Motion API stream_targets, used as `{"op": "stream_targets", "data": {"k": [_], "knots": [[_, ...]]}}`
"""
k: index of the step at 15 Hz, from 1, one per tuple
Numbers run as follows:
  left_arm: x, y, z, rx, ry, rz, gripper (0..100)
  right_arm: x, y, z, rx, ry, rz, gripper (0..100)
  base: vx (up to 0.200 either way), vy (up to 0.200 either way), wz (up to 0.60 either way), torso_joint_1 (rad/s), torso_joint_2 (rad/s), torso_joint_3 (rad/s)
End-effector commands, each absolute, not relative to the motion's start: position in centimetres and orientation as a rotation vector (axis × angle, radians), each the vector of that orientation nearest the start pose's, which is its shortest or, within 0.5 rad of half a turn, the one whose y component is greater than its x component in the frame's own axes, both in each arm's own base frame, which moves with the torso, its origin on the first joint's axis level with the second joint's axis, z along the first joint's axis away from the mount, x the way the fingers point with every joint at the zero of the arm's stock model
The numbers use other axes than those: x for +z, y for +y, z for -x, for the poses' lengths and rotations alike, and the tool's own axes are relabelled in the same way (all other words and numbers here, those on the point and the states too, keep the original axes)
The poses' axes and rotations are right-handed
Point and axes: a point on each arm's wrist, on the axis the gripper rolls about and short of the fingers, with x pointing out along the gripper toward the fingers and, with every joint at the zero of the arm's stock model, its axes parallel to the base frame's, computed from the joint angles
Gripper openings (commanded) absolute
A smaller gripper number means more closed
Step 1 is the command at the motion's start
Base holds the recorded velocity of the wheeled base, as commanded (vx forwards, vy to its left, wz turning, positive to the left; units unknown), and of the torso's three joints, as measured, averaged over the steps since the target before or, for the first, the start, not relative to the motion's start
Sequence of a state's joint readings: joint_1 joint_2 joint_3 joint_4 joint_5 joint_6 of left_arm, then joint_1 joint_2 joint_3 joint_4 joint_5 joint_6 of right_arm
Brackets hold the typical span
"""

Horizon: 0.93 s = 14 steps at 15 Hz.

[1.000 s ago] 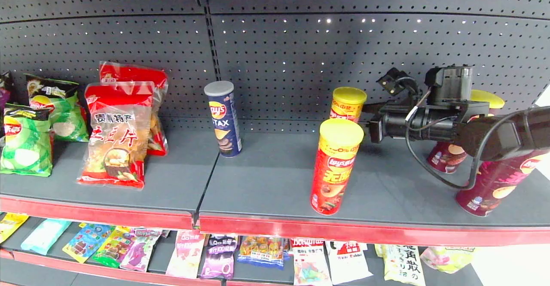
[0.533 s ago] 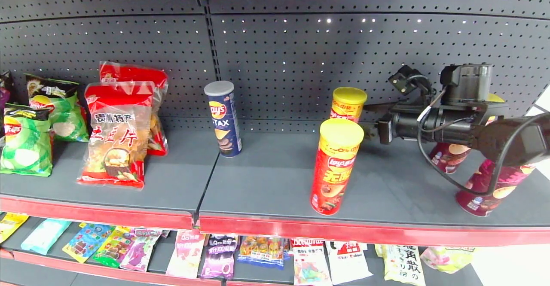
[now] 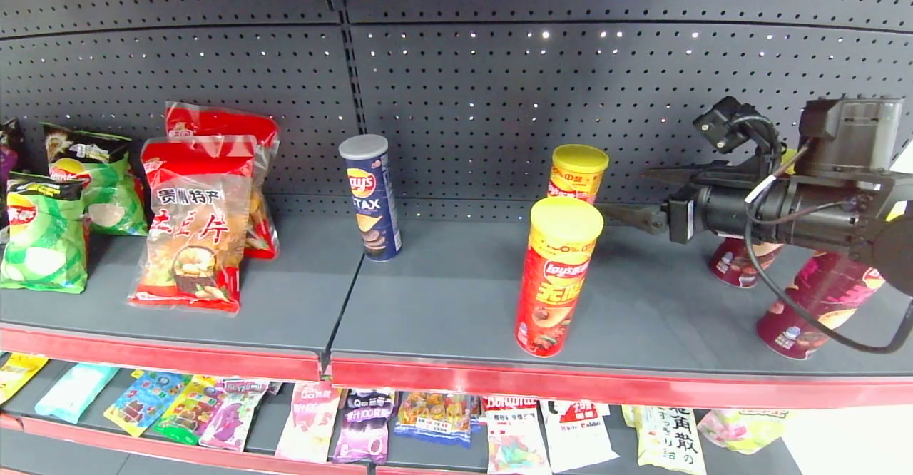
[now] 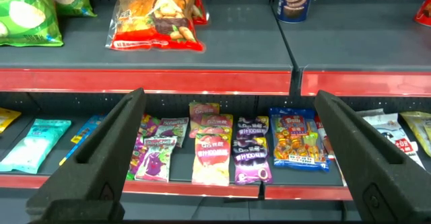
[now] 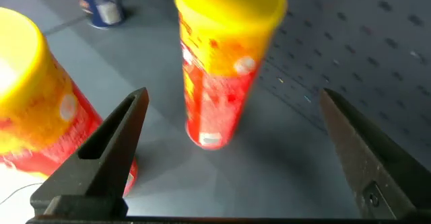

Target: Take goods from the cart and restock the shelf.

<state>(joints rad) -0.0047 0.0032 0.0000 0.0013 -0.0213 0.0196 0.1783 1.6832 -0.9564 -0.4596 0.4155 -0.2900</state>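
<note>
Two red chip cans with yellow lids stand on the grey shelf [image 3: 442, 297], a front can [image 3: 556, 279] and a rear can [image 3: 576, 172]. My right gripper [image 3: 626, 191] hovers just right of the rear can, open and holding nothing. In the right wrist view the rear can [image 5: 225, 69] stands upright beyond my open right gripper [image 5: 234, 97], apart from its fingers, and the front can [image 5: 37, 103] is off to one side. My left gripper [image 4: 229, 97] is open and holds nothing, facing the shelf's red front edge [image 4: 202, 81].
A blue can [image 3: 371, 197] stands mid-shelf. Red snack bags [image 3: 196, 222] and green chip bags [image 3: 43, 232] fill the left. Two purple cans [image 3: 813, 311] stand under my right arm. Small snack packs [image 3: 364, 425] lie on the lower shelf.
My right gripper has drawn back to the right, away from the rear red can. The can stays standing where it was.
</note>
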Motion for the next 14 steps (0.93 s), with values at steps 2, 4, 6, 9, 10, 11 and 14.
{"op": "stream_targets", "data": {"k": [2,4,6,9,10,11,14], "knots": [[7.5,0.0,2.2,-0.026,0.006,-0.018,100,22.0,5.9,-28.1,0.55,0.165,0.261,100,0.0,0.0,0.0,0.0,0.0,0.0],[7.5,0.0,2.2,-0.026,0.006,-0.02,100,22.0,5.5,-26.8,0.474,0.175,0.27,100,0.0,0.0,0.0,0.0,0.0,0.0],[7.5,0.0,2.2,-0.026,0.006,-0.02,100,22.3,5.1,-24.3,0.414,0.164,0.28,100,0.0,0.0,0.0,0.0,0.0,0.0],[7.5,0.0,2.2,-0.026,0.006,-0.02,100,22.7,5.2,-20.8,0.343,0.144,0.266,100,0.0,0.0,0.0,0.0,0.0,0.0],[7.5,0.0,2.2,-0.026,0.006,-0.02,100,22.9,5.4,-18.8,0.348,0.119,0.228,100,0.0,0.0,0.0,0.0,0.0,0.0],[7.5,0.0,2.2,-0.026,0.006,-0.02,100,22.9,5.2,-16.7,0.36,0.096,0.196,100,0.0,0.0,0.0,0.0,0.0,0.0],[7.5,0.0,2.2,-0.026,0.006,-0.02,100,21.1,3.3,-10.5,0.348,0.033,0.187,100,0.0,0.0,0.0,0.0,0.0,0.0]]}}
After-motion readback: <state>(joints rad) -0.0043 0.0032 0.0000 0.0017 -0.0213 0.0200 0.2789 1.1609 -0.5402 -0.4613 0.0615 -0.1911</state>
